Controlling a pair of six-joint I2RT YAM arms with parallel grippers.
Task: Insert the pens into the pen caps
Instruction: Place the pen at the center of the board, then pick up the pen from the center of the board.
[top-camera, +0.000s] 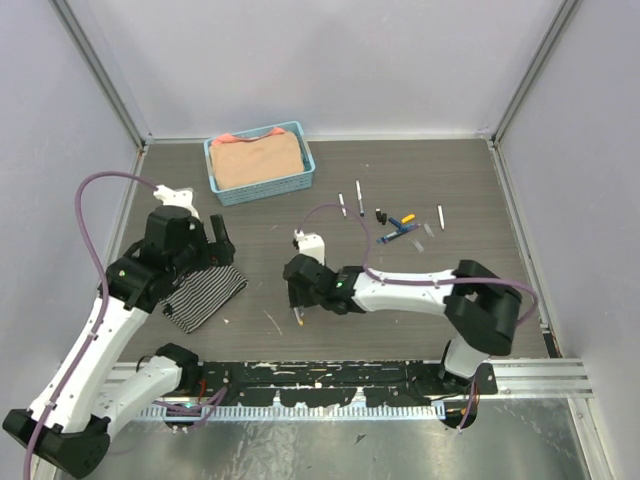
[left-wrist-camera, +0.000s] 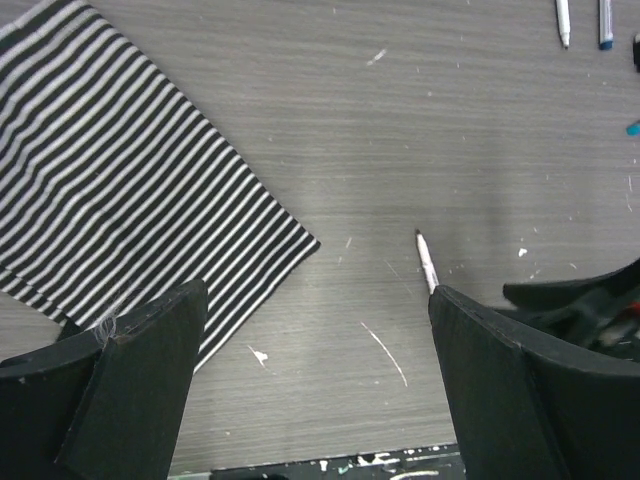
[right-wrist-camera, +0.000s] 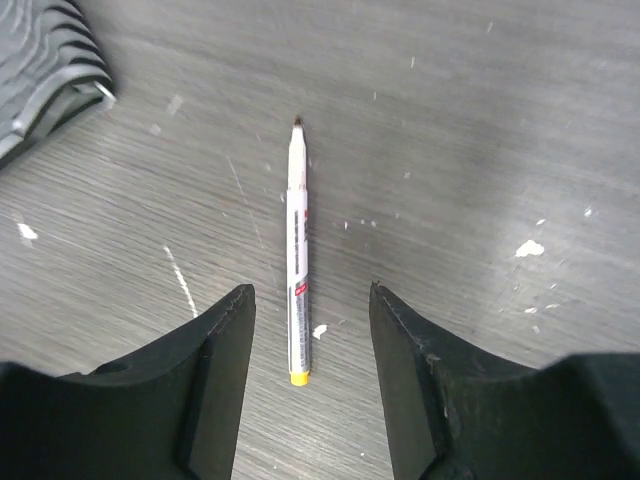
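Grey wood-grain table (top-camera: 480, 200) between pale walls, with two robot arms and scattered pens.
A blue basket (top-camera: 262, 189) sits at the far edge and a striped cloth (top-camera: 205, 293) lies beside the left gripper (left-wrist-camera: 318, 310), whose fingers are spread wide and empty. The right gripper (right-wrist-camera: 312, 295) hovers with its fingers parted either side of one white pen (right-wrist-camera: 297, 250) lying flat on the table, ungrasped. The pen caps (top-camera: 405, 225) lie well apart, farther back. Closing near the pen's yellow tail end could likely tip it or roll it away.
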